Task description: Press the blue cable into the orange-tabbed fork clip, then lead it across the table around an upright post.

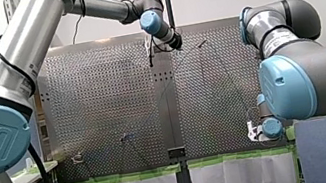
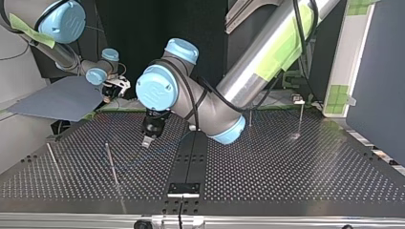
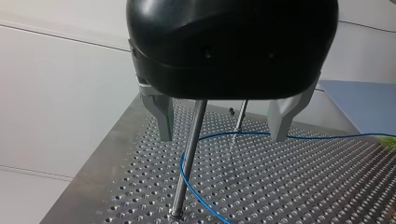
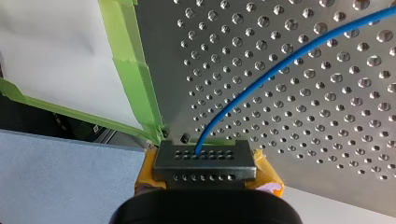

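Note:
The blue cable (image 3: 252, 134) lies on the perforated table and bends around the foot of an upright metal post (image 3: 188, 161). That post stands just ahead of my left gripper (image 3: 222, 123). Its black body hangs above the table with both metal fingers (image 3: 161, 119) spread open and nothing between them. In the top view this gripper (image 2: 148, 140) hovers left of the middle. My right gripper (image 4: 205, 161) holds the orange-tabbed clip, with the blue cable (image 4: 280, 60) running into it, at the table's corner.
A second thin post (image 3: 240, 115) stands farther off beyond the first. Two posts (image 2: 112, 164) rise at the top view's left, and another post (image 2: 301, 119) at its right. Green tape (image 4: 135, 70) lines the table edge beside my right gripper. A dark centre strip (image 2: 188, 157) divides the plates.

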`<state>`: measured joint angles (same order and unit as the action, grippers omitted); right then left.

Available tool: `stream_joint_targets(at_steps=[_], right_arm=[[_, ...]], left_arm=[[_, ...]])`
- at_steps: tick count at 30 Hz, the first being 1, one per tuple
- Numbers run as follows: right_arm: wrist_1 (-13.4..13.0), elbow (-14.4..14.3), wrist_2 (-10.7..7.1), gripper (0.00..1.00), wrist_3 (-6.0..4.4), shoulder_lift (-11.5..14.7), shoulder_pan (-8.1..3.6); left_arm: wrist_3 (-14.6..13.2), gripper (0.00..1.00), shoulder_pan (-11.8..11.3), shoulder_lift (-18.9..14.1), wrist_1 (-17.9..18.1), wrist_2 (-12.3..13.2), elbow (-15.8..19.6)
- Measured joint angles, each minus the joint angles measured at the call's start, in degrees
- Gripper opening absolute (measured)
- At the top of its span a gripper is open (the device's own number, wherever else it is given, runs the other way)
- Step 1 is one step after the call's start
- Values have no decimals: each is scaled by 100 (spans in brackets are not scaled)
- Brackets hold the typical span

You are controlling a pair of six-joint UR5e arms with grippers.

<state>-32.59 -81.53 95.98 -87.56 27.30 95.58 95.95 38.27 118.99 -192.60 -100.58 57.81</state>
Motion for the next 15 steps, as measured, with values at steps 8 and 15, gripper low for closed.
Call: stream_joint_targets(at_steps=[8,15], right_arm=[[6,0,-4,0,11,0,0],[7,1,-11,0,13,0,-9]], left_arm=[[21,100,-2,-69,27,-30,1],[332,100,-25,-130,-146,-321,82]])
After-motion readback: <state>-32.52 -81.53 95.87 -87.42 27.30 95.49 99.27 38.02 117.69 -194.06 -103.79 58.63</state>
